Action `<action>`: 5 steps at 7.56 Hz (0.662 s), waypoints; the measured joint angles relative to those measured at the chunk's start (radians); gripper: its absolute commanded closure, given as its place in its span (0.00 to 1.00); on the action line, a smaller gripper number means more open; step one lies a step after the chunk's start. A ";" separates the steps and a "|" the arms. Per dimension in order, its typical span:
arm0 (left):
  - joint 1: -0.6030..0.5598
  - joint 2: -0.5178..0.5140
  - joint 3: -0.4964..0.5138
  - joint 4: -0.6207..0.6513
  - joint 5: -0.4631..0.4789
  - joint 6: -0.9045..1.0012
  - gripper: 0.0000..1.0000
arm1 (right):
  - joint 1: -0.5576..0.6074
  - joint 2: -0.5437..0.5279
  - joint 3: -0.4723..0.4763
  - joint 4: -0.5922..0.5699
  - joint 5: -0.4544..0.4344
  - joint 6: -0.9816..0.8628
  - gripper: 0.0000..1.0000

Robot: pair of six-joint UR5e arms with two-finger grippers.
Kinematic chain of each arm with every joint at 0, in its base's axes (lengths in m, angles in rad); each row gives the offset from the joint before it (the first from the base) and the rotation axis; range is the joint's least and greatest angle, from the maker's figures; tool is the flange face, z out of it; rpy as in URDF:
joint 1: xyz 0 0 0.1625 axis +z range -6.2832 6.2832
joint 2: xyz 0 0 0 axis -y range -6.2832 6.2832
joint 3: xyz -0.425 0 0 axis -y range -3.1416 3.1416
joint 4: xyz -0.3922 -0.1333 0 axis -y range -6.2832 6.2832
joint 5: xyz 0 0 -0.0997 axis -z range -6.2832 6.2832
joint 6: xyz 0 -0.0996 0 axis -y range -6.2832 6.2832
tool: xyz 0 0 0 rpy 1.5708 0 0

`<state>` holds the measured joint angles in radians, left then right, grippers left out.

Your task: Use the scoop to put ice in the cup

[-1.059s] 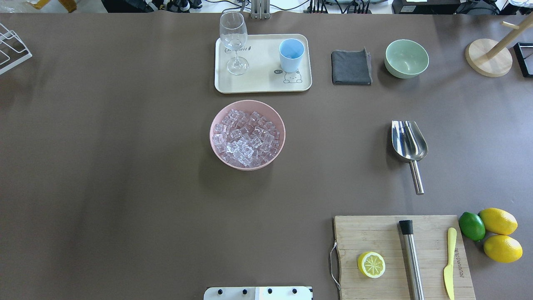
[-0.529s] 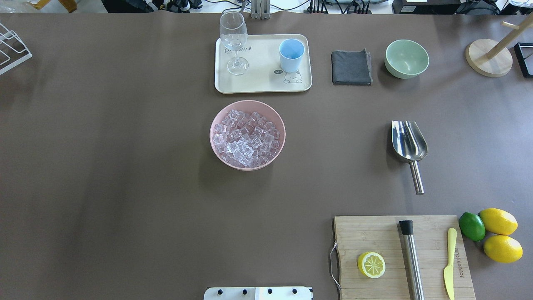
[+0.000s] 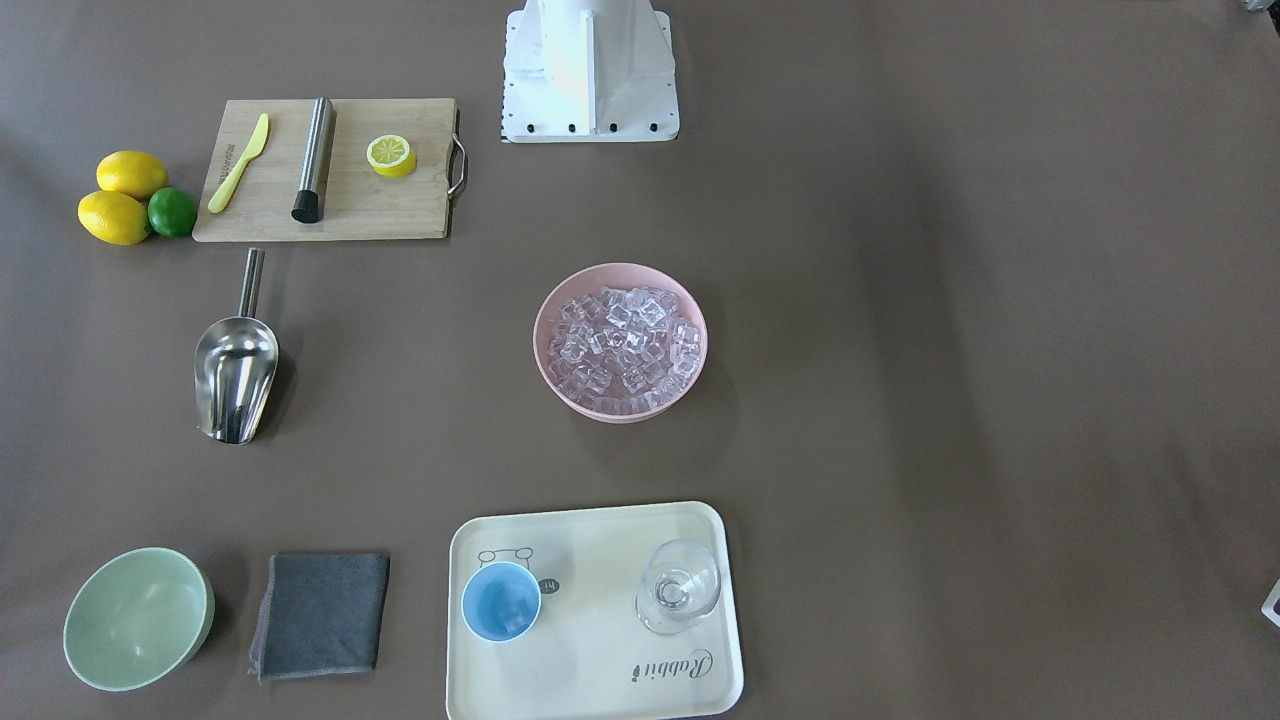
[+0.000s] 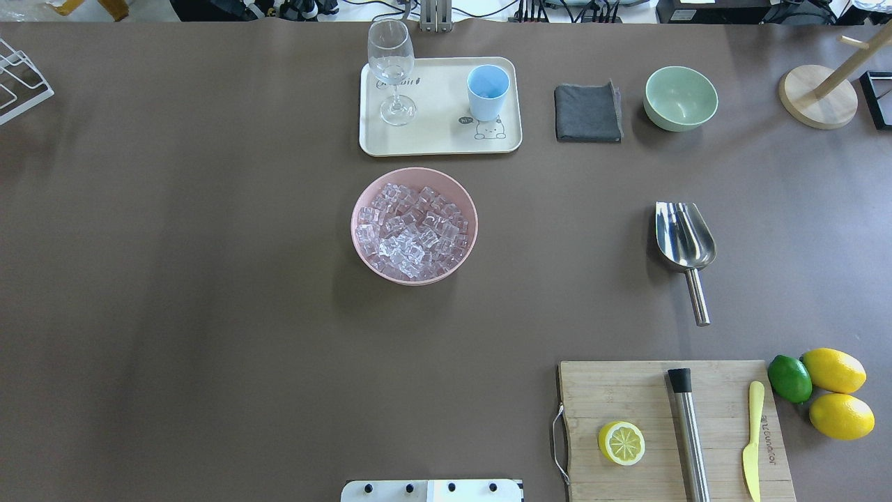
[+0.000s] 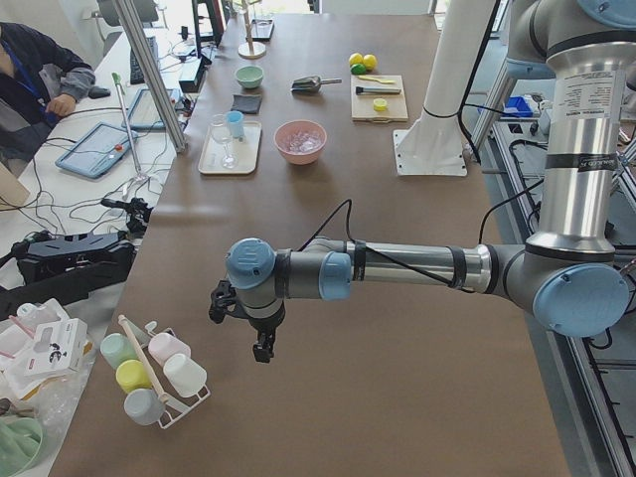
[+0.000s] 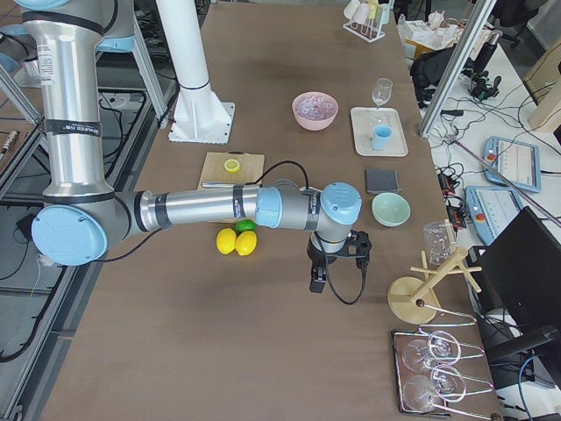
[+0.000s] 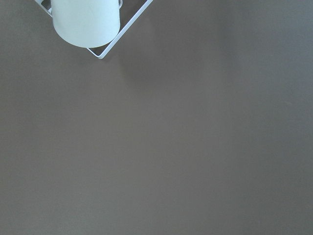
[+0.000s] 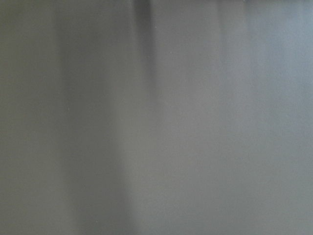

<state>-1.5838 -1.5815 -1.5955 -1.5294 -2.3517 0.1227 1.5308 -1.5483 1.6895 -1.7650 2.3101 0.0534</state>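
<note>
On the brown table, seen from overhead, a wine glass [image 4: 390, 63] stands at the left of a cream tray [image 4: 439, 136]. The light-blue cup [image 4: 488, 90] stands upright at the tray's right. Just nearer the robot sits a pink bowl [image 4: 354, 226] heaped with the ice [image 4: 411, 233]. Right of the tray lie a folded grey cloth [image 4: 587, 111] and then a pale green bowl [image 4: 680, 97]. The scoop [image 4: 685, 237] lies flat on the table, well to the right of the pink bowl, with its handle pointing toward the robot. Nearer the robot, a cutting board [image 4: 599, 390] carries half a lemon [image 4: 621, 443], a steel cylinder [image 4: 688, 432] and a yellow knife [image 4: 752, 439]. A lime [image 4: 789, 378] and two lemons [image 4: 834, 370] lie just right of it.

The left gripper [image 5: 262, 352] hangs over the table's left end near a rack of mugs [image 5: 157, 383]. The right gripper [image 6: 318, 284] hangs over the right end. Each shows only in a side view, so I cannot tell whether either is released or clenched.
</note>
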 measured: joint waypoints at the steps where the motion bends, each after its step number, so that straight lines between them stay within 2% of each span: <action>1: 0.001 0.000 0.002 0.000 0.000 0.000 0.02 | -0.001 0.003 -0.003 0.004 0.000 0.001 0.01; 5: 0.002 0.001 0.000 0.000 0.000 0.000 0.02 | -0.008 0.007 -0.004 0.007 0.000 -0.002 0.01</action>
